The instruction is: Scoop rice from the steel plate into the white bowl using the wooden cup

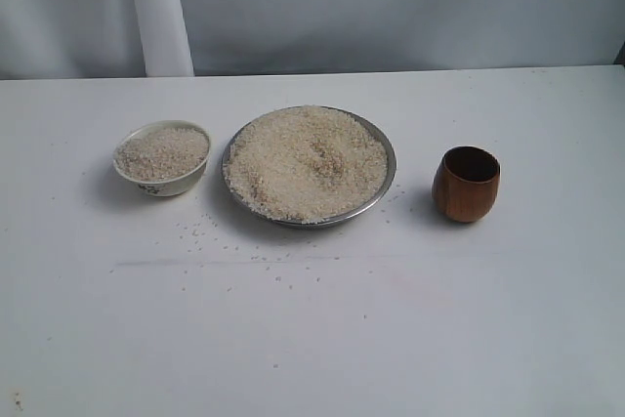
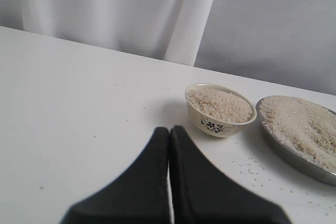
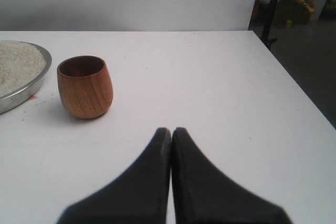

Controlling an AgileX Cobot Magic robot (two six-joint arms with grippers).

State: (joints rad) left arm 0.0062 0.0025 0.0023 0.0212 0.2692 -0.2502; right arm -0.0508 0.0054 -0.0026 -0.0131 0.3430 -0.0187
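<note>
Heaping rice (image 1: 308,161) fills steel plate (image 1: 385,188) and white bowl (image 1: 162,186); wooden cup (image 1: 466,186) empty

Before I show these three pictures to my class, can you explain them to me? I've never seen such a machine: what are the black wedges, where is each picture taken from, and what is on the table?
It is a robot with two arms. One picture looks at the table from off the arms; the other two come from cameras on each wrist. The black wedges are the hands: the left hand and right hand, both shut and holding nothing. On the table stand a white bowl of rice, a steel plate heaped with rice, and an upright wooden cup. Loose grains lie scattered in front.
</note>
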